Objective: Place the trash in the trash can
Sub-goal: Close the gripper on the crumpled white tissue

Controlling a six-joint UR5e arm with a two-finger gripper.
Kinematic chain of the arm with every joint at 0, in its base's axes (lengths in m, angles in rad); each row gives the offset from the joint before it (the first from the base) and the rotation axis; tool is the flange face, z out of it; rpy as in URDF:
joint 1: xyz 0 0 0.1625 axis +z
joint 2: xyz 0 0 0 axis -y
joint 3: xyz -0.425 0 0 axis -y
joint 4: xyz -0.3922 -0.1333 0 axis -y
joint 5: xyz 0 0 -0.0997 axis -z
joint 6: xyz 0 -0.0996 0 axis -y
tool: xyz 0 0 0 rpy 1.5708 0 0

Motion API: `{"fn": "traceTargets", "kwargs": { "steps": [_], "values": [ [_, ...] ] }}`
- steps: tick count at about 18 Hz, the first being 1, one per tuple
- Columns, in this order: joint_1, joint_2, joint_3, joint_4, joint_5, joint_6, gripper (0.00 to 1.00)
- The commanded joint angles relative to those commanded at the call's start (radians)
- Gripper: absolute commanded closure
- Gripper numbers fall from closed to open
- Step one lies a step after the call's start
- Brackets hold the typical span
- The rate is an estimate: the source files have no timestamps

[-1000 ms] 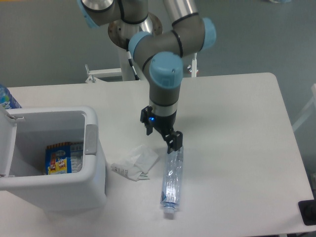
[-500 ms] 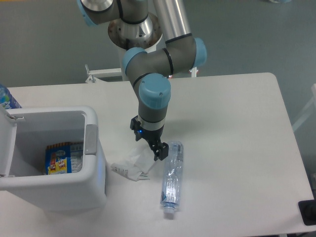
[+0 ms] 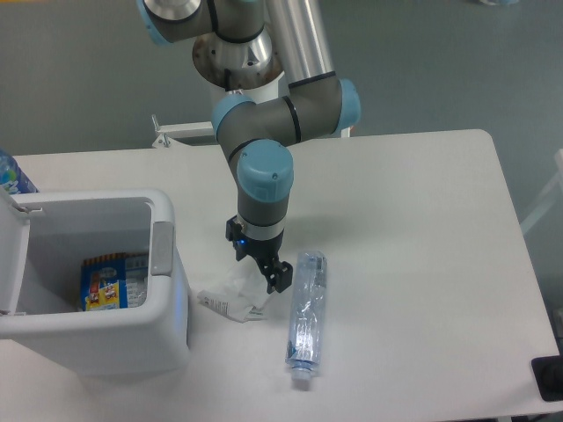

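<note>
A crumpled white wrapper [image 3: 230, 297] with small print lies on the table just right of the trash can [image 3: 167, 325]. My gripper [image 3: 259, 268] hangs directly over the wrapper's upper right edge, its fingers open and straddling the paper. A slim clear bluish bottle [image 3: 305, 318] lies on its side just right of the gripper, cap toward the table's front edge. The trash can is a boxy white bin with its lid swung open to the left and a grey latch [image 3: 162, 247] on its side.
A blue-and-yellow snack packet [image 3: 104, 282] lies inside the bin. A bottle with a blue label [image 3: 12, 176] pokes in at the far left edge. The arm's base [image 3: 239, 53] stands behind the table. A dark object [image 3: 549, 378] sits at the bottom right corner.
The gripper has moved left from above the bottle's top end to over the wrapper, and sits slightly lower. Bottle and wrapper have not moved.
</note>
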Motion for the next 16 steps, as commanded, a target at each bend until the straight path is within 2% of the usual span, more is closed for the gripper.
{"fn": "traceTargets", "kwargs": {
  "steps": [2, 5, 9, 16],
  "values": [
    [0.0, 0.002, 0.0, 0.0, -0.002, -0.014, 0.92],
    [0.0, 0.005, 0.0, 0.0, -0.002, -0.018, 1.0],
    [0.0, 0.011, 0.008, -0.002, -0.005, -0.022, 1.0],
    [0.017, 0.046, 0.08, -0.003, -0.028, -0.08, 1.0]
  ]
}}
